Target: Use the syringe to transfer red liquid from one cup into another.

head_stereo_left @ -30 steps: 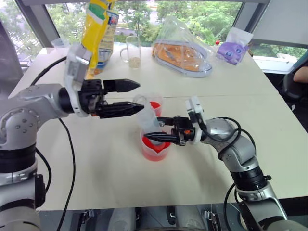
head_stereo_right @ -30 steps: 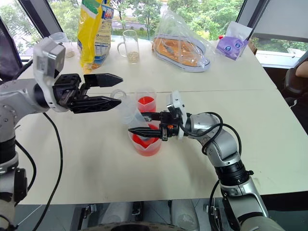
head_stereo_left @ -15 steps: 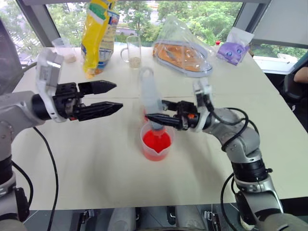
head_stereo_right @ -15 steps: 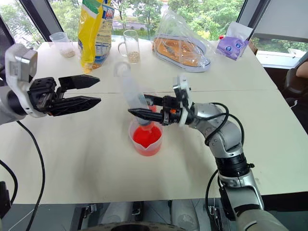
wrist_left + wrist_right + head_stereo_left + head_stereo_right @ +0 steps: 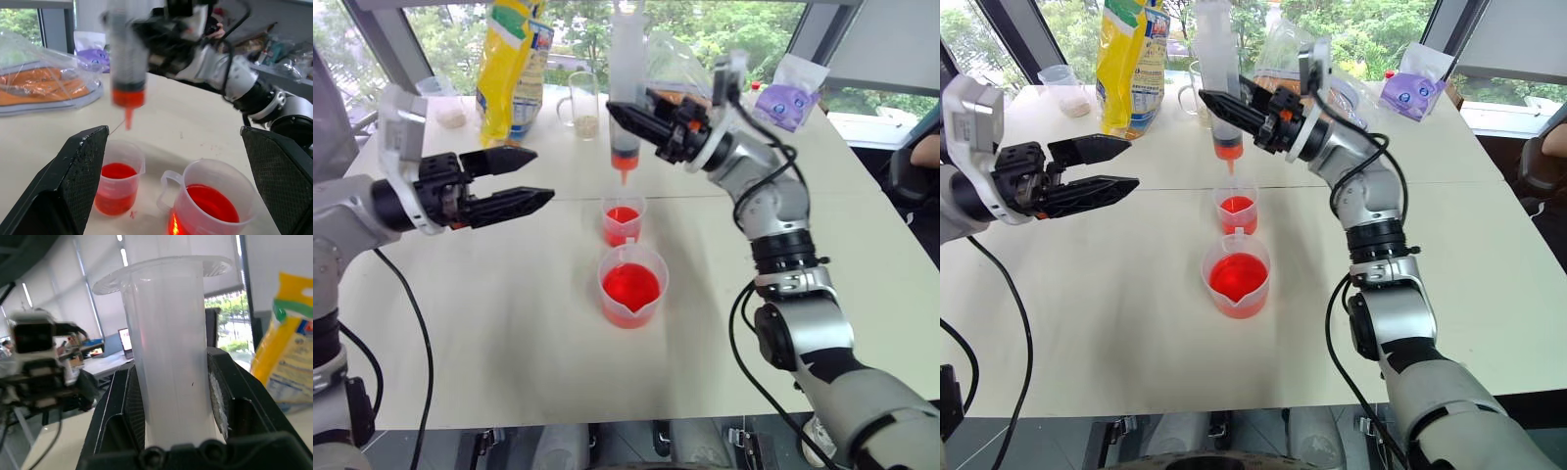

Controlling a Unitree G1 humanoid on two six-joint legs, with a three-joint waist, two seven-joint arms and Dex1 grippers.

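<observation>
The right gripper [image 5: 636, 119] has its fingers [image 5: 124, 404] clamped on the barrel of the syringe [image 5: 626, 88], which stands upright in the air with its orange tip pointing down, directly above the small measuring cup [image 5: 623, 220] and clear of its rim. The left gripper [image 5: 524, 176] hangs level over the left part of the desk [image 5: 509, 323], its two black fingers [image 5: 73, 171] spread wide apart and holding nothing, pointing toward the cups from well to their left. Between those fingertips and the syringe lies a stretch of bare desk and free air. There are two cups with red liquid [image 5: 630, 287]: the small one and, just in front of it and nearer the robot, the wider spouted beaker [image 5: 631, 286]; they stand close together but apart. Around this pair the desk is bare on all sides, with wide room toward the near edge and to the right. Along the far edge, by the window, stand one yellow bag [image 5: 514, 69], one handled glass mug [image 5: 581, 106], one small clear cup [image 5: 445, 103] at the far left, one clear bag with orange contents [image 5: 690, 103] and one purple pouch [image 5: 786, 98], all well apart from the two cups. One seam crosses the desk just behind the small cup.
</observation>
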